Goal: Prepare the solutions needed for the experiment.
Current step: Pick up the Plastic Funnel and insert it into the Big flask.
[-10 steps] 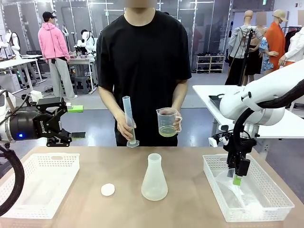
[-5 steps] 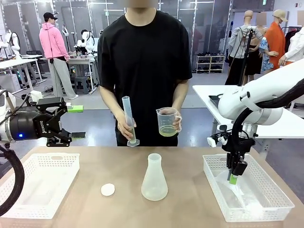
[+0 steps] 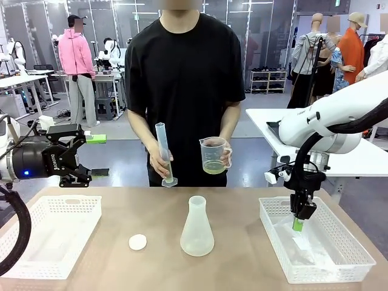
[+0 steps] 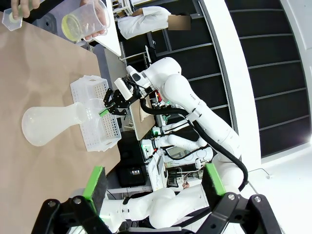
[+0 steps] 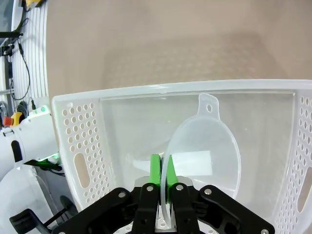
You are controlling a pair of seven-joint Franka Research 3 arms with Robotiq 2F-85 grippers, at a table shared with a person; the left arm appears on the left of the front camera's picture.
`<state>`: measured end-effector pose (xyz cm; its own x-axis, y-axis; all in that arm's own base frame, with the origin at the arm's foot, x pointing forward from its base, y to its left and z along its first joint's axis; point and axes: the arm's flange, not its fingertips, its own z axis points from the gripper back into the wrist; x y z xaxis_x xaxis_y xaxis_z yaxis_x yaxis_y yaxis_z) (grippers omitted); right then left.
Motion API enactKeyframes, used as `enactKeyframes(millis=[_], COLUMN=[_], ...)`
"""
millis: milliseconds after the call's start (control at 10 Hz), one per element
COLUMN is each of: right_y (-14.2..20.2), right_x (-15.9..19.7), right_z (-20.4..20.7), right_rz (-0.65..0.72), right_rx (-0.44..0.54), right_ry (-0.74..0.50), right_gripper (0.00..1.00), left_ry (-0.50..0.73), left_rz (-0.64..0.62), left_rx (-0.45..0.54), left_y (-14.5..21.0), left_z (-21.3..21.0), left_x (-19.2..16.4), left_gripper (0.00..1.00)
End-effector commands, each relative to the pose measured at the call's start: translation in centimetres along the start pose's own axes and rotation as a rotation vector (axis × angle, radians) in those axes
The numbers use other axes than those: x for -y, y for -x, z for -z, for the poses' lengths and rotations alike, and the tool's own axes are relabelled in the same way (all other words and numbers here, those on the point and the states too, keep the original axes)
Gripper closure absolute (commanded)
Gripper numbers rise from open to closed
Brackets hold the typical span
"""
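At mid-left of the front view, the left gripper (image 3: 97, 156) hung with its fingers spread wide and nothing between them, a white basket (image 3: 60, 199) lower in the frame. A white cap (image 3: 137, 242) and a conical flask (image 3: 197, 227) stood at lower centre. Above them, the person held a graduated cylinder (image 3: 162, 148) and a beaker (image 3: 214, 148) with the solutions (image 3: 213, 167) as a shallow yellow-green layer. At lower right, the right gripper (image 3: 297, 225) was clamped on the rim of a funnel (image 5: 209, 141) inside the right basket (image 3: 327, 276).
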<state>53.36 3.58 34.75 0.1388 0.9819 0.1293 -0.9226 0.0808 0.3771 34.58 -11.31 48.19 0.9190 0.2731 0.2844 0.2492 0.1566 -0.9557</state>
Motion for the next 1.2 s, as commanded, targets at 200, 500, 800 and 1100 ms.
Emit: enactKeyframes(millis=[200,500,800,1100], right_y=[-1.9,-4.4,-7.2,-8.2], right_x=[-1.6,-5.3,-10.3,-13.8], right_z=[-2.3,-7.7,-12.2,-14.3], right_rz=[0.046,0.083,0.1,0.144], right_rx=[-0.055,-0.104,-0.083,-0.071], right_ry=[0.167,0.351,0.603,0.787], right_gripper=[1.0,1.0,1.0,1.0], left_ry=[0.025,0.025,0.025,0.025], left_rz=[-0.009,-0.009,-0.009,-0.009], left_rx=[0.011,0.011,0.011,0.011], left_y=[0.4,0.4,0.4,0.4], left_z=[0.3,0.3,0.3,0.3], left_x=[0.1,0.1,0.1,0.1], left_gripper=[0.0,0.0,0.0,0.0])
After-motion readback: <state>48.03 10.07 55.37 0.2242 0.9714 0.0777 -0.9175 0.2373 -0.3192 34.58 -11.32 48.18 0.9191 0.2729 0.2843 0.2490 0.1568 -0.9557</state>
